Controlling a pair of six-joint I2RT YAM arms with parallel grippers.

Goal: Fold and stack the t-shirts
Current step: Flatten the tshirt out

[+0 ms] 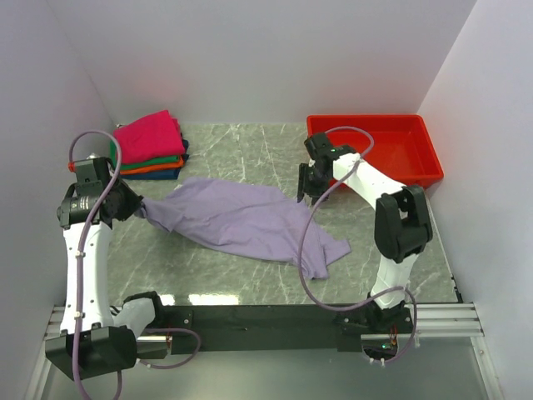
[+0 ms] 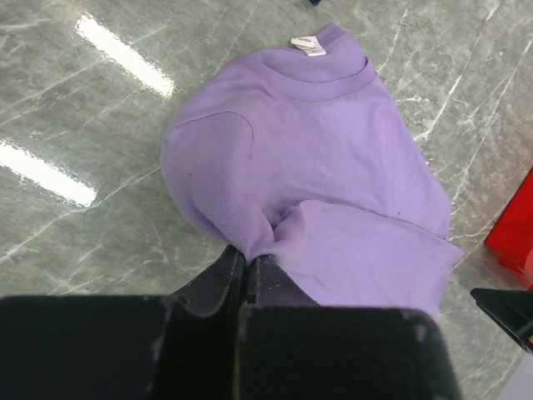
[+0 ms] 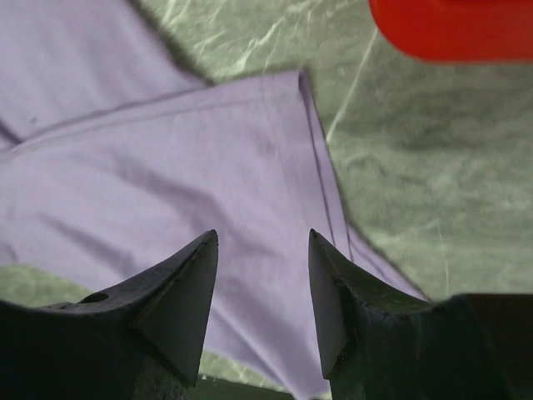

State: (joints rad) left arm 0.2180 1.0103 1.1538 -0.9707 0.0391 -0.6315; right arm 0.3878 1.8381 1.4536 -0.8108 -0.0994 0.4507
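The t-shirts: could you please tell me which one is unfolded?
The lavender t-shirt, spread out and pinched by the left gripper; the others sit folded in the corner stack.

Overhead, wrist close-ups; common t-shirt (image 1: 241, 218)

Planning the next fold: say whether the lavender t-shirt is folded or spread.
Spread, rumpled: the lavender t-shirt lies loose across the table, one edge pinched in the left gripper.

t-shirt (image 1: 241, 218): lilac | folded stack (image 1: 150, 146): magenta, green, orange, navy | tray (image 1: 391, 121): red | table (image 1: 250, 154): grey-green marbled
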